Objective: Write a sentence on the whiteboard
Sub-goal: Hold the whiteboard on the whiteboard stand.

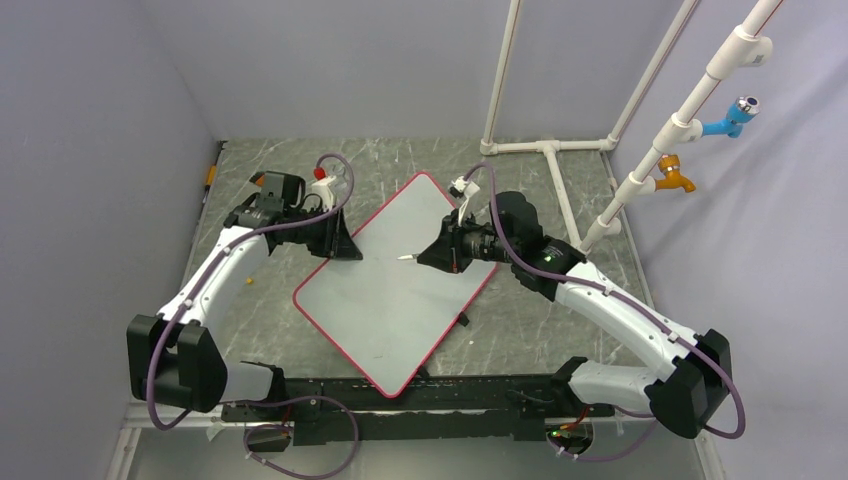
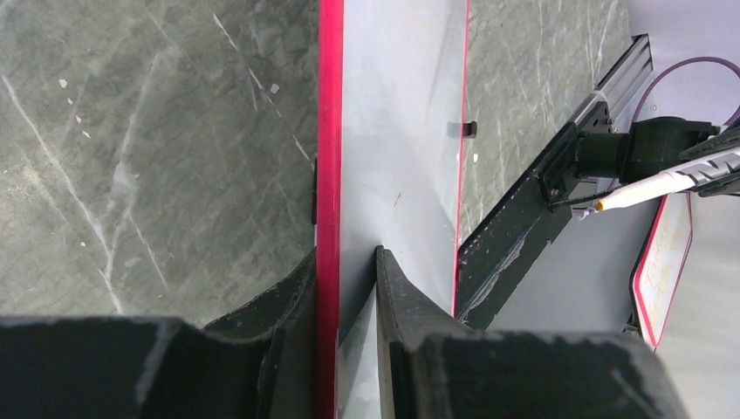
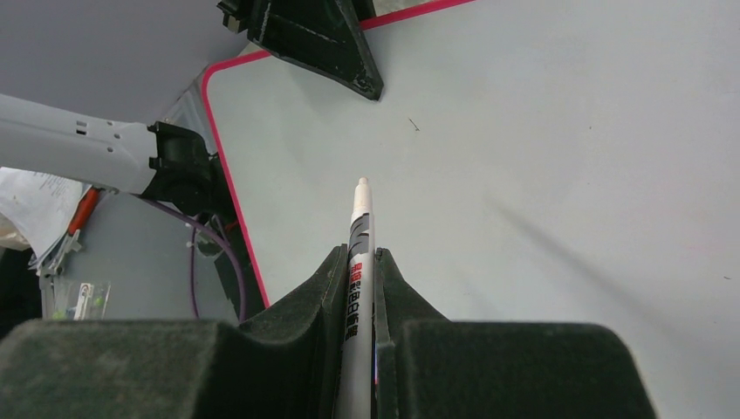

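Turned cornerwise, the whiteboard is held up above the table, its upper-left rim pinched by the left gripper, while over its middle the right gripper clamps a marker whose tip contact cannot be told.

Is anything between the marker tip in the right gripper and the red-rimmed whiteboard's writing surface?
Nothing visible. The right gripper holds the slim white marker with its tip over bare surface of the flat white red-rimmed whiteboard. The left gripper clamps its rim, off to one side.
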